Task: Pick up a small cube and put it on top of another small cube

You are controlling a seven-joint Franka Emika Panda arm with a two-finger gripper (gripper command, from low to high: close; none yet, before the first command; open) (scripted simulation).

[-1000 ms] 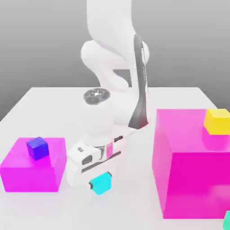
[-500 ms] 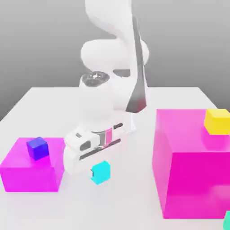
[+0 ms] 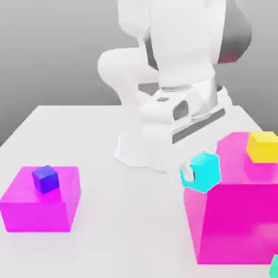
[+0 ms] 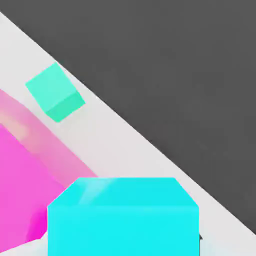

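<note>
Small plain bright cyan cube (image 3: 205, 171) is in the gripper (image 3: 201, 170), fingers (image 3: 188, 172) clamped on it. Cube sits right of center in the exterior view, held off the white tabletop (image 3: 130, 228), tilted relative to the frame. In the picture it overlaps the upper-left corner area of the large magenta block (image 3: 239, 222); can't tell whether cube and block touch.

White robot arm (image 3: 182, 43) comes in from upper center, hand angled, just above the cube in frame.

Large magenta block fills the lower right, cut by the exterior view's right edge. Small yellow cube (image 3: 263, 147) on top of it, at the exterior view's right. Small green-teal cube (image 3: 275, 267) in the lower right corner, mostly out of frame.

Low, wide magenta block (image 3: 38, 216) at the exterior view's left, below mid-height. Small dark blue cube (image 3: 46, 179) rests on its top, turned relative to the block's edges.

Hand view: cyan cube large and close up, green-teal cube well apart from it on the white surface, near the tabletop's edge. Dark gray floor beyond.
</note>
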